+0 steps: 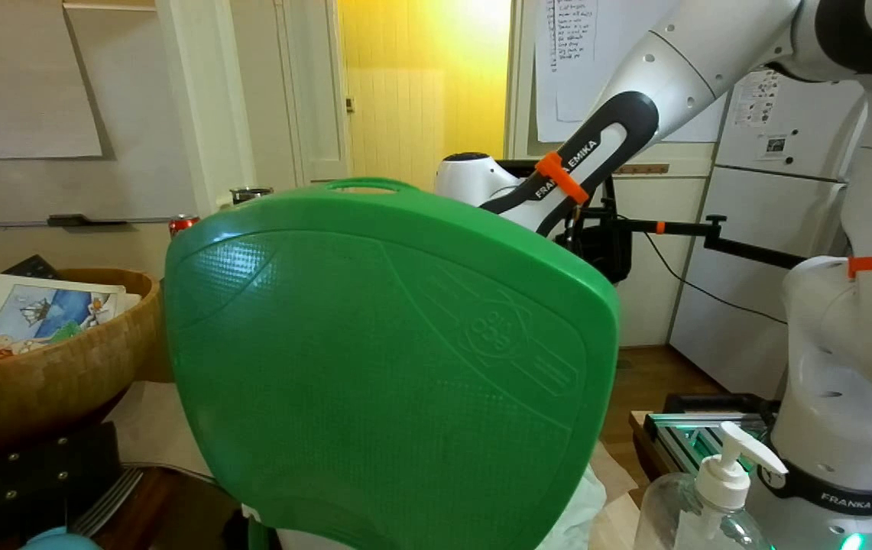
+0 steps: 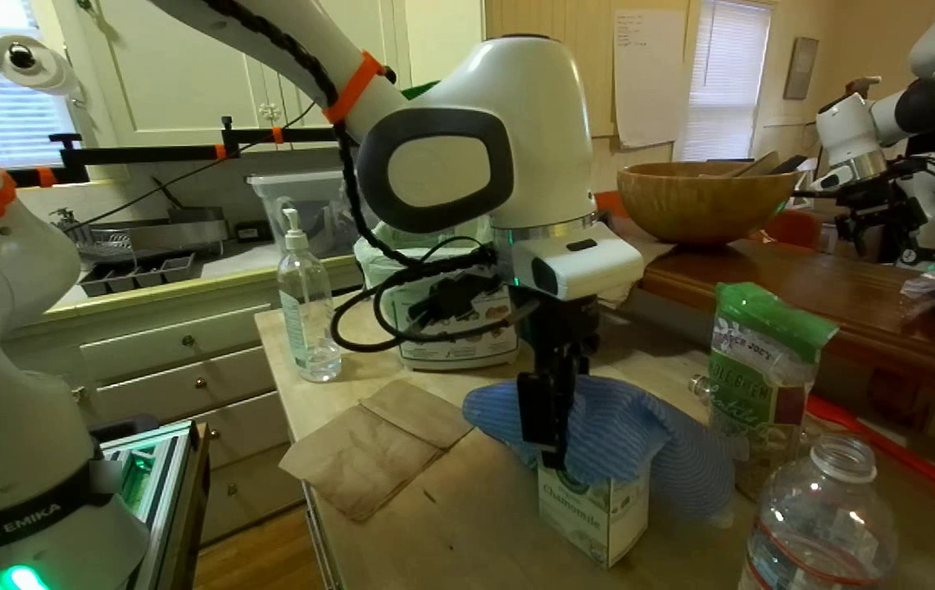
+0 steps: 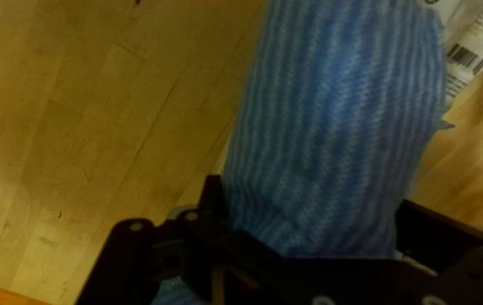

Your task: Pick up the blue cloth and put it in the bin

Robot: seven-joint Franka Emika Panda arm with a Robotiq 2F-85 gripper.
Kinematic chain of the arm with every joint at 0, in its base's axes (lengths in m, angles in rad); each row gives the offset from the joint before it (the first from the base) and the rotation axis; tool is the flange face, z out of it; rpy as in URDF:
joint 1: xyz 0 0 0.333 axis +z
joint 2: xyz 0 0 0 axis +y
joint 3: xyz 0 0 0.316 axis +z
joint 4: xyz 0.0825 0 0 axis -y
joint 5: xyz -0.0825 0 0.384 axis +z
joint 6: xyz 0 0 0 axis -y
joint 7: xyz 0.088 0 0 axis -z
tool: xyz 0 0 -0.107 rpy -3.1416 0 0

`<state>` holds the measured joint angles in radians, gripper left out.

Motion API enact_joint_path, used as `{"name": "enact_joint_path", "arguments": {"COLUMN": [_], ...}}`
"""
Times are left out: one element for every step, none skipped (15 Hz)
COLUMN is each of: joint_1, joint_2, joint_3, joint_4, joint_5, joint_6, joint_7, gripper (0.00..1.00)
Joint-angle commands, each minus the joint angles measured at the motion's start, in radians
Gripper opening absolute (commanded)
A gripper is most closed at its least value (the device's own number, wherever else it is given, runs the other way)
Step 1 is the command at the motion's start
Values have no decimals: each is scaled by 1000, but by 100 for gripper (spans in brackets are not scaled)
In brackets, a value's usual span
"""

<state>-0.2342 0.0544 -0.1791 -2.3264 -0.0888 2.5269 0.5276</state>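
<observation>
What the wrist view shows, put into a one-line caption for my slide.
Striped blue cloth between the open jaws of the gripper, wooden tabletop at picture left.

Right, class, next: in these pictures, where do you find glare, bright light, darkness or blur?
In an exterior view, pale glare on the large green plastic lid; in an exterior view, a brightly lit slatted window blind, far left; in the wrist view, the black two-fingered gripper very dark, soft-edged.
</observation>
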Motion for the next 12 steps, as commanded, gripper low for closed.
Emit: {"name": "enact_joint_path", "arguments": {"joint_1": [20,22,23,22,22,22,23,23,24,25,26,28], "joint_2": [26,23,20,17,15,12,8,2,-6,-11,-19,-26], "joint_3": [-19,-20,-21,-23,-25,-27,-28,-28,-28,-26,-25,-24], "joint_4": [-6,-4,-3,-3,-3,-3,-4,-5,-6,-6,-8,-10], "joint_5": [-23,-26,-30,-35,-39,-42,-44,-49,-48,-41,-43,-40], "joint_6": [17,17,15,13,11,9,6,3,-6,-14,-21,-25], "joint_7": [-18,-18,-20,-22,-25,-29,-33,-34,-37,-45,-49,-55], "gripper": [68,59,53,45,38,32,30,27,22,23,23,20]}}
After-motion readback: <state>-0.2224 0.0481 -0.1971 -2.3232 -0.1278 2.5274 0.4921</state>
